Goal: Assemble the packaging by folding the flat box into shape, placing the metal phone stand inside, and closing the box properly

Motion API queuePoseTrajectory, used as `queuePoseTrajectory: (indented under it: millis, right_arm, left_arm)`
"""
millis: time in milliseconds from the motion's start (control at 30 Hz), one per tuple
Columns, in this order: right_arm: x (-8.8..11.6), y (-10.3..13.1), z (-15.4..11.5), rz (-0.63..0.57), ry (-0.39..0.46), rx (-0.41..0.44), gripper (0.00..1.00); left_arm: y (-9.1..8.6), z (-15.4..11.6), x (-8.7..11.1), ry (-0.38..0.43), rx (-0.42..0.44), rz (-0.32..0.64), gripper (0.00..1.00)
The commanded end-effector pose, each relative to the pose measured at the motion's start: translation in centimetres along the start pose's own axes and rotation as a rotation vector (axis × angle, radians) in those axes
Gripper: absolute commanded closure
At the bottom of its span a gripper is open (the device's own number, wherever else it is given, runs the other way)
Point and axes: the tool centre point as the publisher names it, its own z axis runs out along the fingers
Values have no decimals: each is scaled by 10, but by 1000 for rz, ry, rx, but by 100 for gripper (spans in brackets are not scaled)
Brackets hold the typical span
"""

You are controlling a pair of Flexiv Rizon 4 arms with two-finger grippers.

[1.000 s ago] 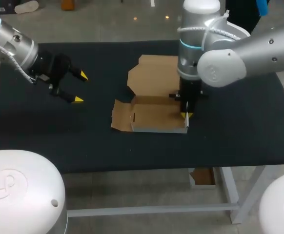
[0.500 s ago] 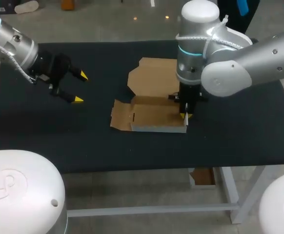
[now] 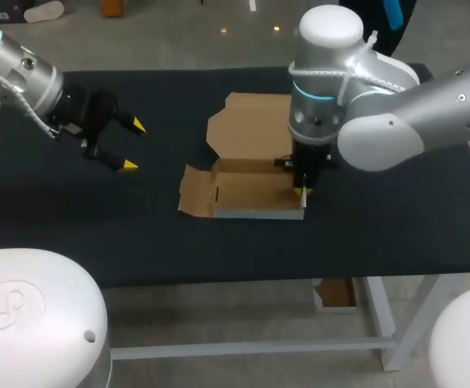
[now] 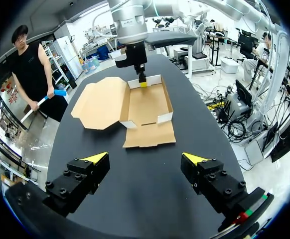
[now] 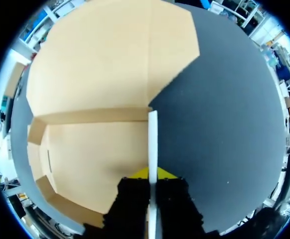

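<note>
Yellow tips of our right gripper (image 5: 153,174) were closed on the thin white edge of the right side wall (image 5: 152,134) of the box (image 5: 95,149), one tip on each face, so the wall was pinched between them. Since a second earlier that gripper had slid a little toward our left, and the box had gone with it. The side flap (image 3: 193,192) and the pinched wall both lay further left on the black table (image 3: 396,210) than before.

Our left gripper (image 3: 133,145) had not moved. It hovered well apart from the box, over bare cloth, with its fingers spread wide and nothing between them.

The box sat near the middle of the table as a shallow tray, open side up, its long axis running left to right across our front. Its lid (image 3: 251,125) lay flat on the cloth beyond the tray, pointing at the far edge, and the side flap lay flat at the tray's left end.

From overhead both yellow tips showed below the right wrist, so the pinch was visible there as well as in the right wrist view. The left wrist view looked along the tray's length and showed the whole carton, lid and flap included, with the right gripper at its far end.
</note>
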Motion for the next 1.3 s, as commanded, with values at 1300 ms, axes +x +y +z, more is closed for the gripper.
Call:
queuePoseTrajectory:
  millis: [1300]
  right_arm:
    - [-10,5,5,18,-371,-126,100]
  left_arm:
    - [0,-1,0,5,-2,0,0]
